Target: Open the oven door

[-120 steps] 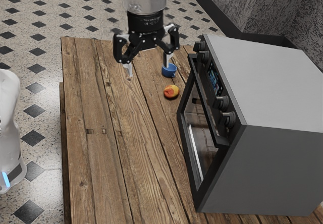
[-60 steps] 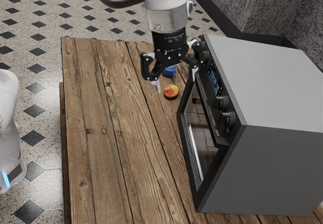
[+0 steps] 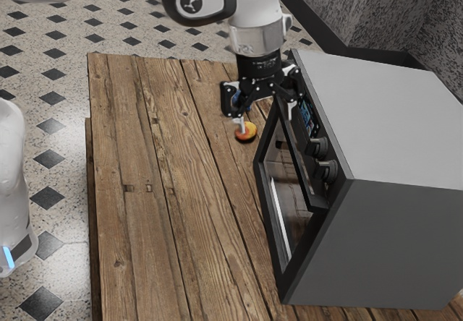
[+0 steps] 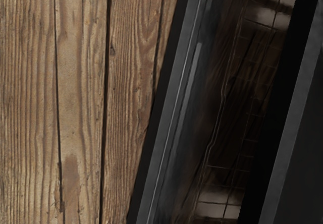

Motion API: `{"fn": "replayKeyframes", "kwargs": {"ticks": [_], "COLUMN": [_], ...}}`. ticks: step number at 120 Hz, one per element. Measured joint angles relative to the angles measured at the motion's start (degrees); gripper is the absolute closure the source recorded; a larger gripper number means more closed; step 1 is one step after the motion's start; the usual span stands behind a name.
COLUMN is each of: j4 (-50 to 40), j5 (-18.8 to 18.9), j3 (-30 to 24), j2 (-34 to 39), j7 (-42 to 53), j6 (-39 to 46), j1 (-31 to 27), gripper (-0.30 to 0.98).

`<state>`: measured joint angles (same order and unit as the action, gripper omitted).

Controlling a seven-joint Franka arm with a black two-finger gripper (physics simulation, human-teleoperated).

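Observation:
My gripper (image 3: 266,122) hangs open at the far end of the oven door (image 3: 270,198). One fingertip is out over the table side, the other overlaps the far part of the long black handle (image 3: 298,155); whether it touches the handle, I cannot tell. The oven (image 3: 391,118) has its door closed, with a dark glass window. In the wrist view the door's window (image 4: 232,103) lies under my hand, with a grey-edged black bar (image 4: 290,103) beside it.
A red-yellow fruit (image 3: 246,134) lies on the wooden table (image 3: 166,191) just below the gripper's table-side finger. Behind that finger a blue cup (image 3: 236,98) is partly hidden. Several knobs (image 3: 327,170) stick out of the oven's front panel.
My open gripper has moved toward the exterior view's right and somewhat down, from over the table to the handle's far end. The oven door, fruit and cup have not moved.

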<state>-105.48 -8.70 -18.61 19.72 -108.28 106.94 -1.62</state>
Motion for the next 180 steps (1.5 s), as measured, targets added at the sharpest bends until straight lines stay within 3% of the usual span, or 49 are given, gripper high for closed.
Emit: {"fn": "replayKeyframes", "kwargs": {"ticks": [64, 137, 180], "j4": [-0.6, -3.81, -16.39], "j5": [-1.01, -4.84, -8.63], "j3": [0.16, 0.17, -1.73], "j2": [-2.26, -3.82, 7.7], "j7": [7.35, 10.9, 11.82], "j6": [3.6, 4.08, 6.99], "j1": [-1.64, -3.31, -5.48], "gripper": [0.0, 0.0, 0.0]}}
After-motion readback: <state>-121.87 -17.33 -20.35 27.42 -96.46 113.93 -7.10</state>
